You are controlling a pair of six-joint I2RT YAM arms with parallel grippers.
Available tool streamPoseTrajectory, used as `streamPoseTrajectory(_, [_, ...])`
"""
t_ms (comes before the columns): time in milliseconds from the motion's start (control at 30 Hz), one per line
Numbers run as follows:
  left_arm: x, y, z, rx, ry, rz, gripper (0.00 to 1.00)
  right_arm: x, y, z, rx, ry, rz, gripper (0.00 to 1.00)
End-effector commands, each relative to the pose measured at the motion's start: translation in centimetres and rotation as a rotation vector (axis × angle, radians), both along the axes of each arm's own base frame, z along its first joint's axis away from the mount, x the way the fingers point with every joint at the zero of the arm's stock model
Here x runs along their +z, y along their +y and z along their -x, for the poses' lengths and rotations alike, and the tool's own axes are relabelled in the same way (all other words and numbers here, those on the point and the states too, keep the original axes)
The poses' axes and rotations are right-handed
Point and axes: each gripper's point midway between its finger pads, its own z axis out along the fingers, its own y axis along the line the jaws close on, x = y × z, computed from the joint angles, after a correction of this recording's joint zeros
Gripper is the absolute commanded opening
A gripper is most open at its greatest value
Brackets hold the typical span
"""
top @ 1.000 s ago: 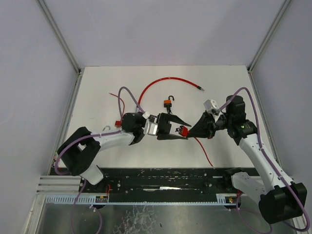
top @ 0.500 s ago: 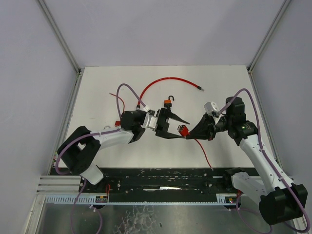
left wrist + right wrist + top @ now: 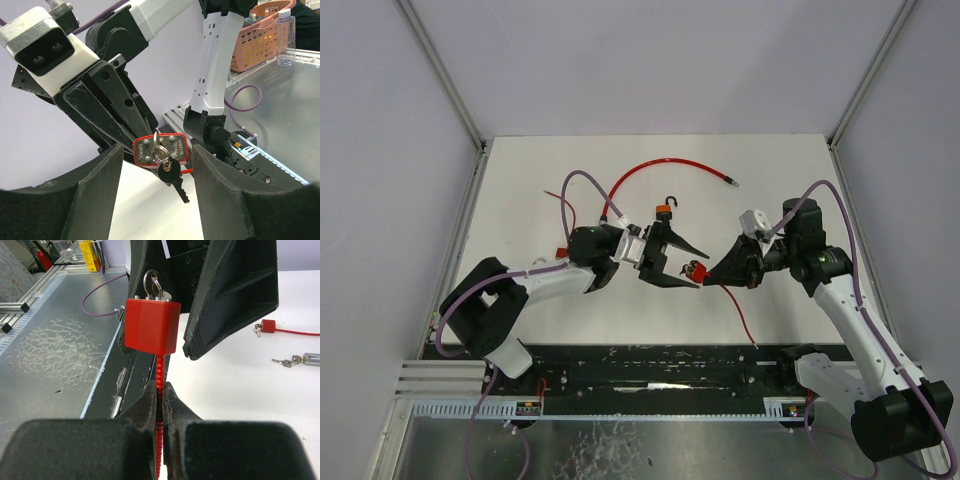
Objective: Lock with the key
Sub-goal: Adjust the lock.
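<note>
Red square padlock body [image 3: 151,326] hangs in the air over the white counter [image 3: 520,180], between the two arms. The right pincer [image 3: 159,390] is pressed shut on the ribbed red cable [image 3: 160,371] that runs out of the padlock, gripping it just beside the body. A black-headed key [image 3: 172,175] dangles on a silver ring [image 3: 161,153] at the padlock's face. The left pincer [image 3: 157,151] stands partly open and holds nothing, with one finger on either side of the padlock and key and a gap showing to each. Beyond the padlock, a small orange lock with an open black shackle [image 3: 665,210] and a long loop of red wire [image 3: 660,162] lie on the counter.
</note>
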Motion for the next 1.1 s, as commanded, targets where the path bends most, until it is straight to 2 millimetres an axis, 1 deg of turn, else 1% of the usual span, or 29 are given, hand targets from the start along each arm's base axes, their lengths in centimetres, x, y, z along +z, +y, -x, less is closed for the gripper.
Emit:
streamPoseTrajectory(0, [1.5, 0.3, 0.1, -0.01, -0.066, 0.053, 0.56, 1.6, 0.1, 0.2, 0.014, -0.062, -0.016, 0.01])
streamPoseTrajectory(267, [1.8, 0.5, -0.1, -0.001, -0.046, 0.055, 0.54, 1.4, 0.1, 0.0, 0.006, -0.059, -0.009, 0.01])
streamPoseTrajectory(500, [1.5, 0.4, -0.1, -0.013, -0.034, 0.041, 0.48, 1.3, 0.1, -0.2, -0.008, -0.066, 0.001, 0.01])
streamPoseTrajectory(667, [1.5, 0.4, 0.0, -0.028, -0.029, 0.028, 0.37, 1.2, 0.1, -0.4, -0.018, -0.07, 0.009, 0.01])
streamPoseTrajectory(733, [1.5, 0.3, 0.1, -0.033, -0.023, 0.024, 0.23, 1.1, 0.1, -0.5, -0.027, -0.073, 0.016, 0.02])
streamPoseTrajectory(800, [1.3, 0.2, 0.0, -0.039, -0.014, 0.016, 0.14, 1.1, 0.1, -0.7, -0.035, -0.078, 0.021, 0.03])
streamPoseTrajectory(867, [1.3, 0.2, 0.0, -0.038, -0.002, 0.014, 0.04, 1.1, 0.1, -0.8, -0.043, -0.08, 0.027, 0.05])
streamPoseTrajectory(900, [1.3, 0.2, -0.1, -0.037, 0.005, 0.013, 0.01, 1.1, 0.0, -0.9, -0.05, -0.083, 0.031, 0.07])
streamPoseTrajectory(933, [1.3, 0.2, -0.2, -0.031, 0.013, 0.014, 0.0, 1.1, 0.0, -1.0, -0.056, -0.085, 0.035, 0.09])
streamPoseTrajectory(1067, [1.6, 0.2, -0.7, -0.001, 0.061, 0.03, 0.0, 0.9, -0.2, -1.6, -0.093, -0.11, 0.062, 0.29])
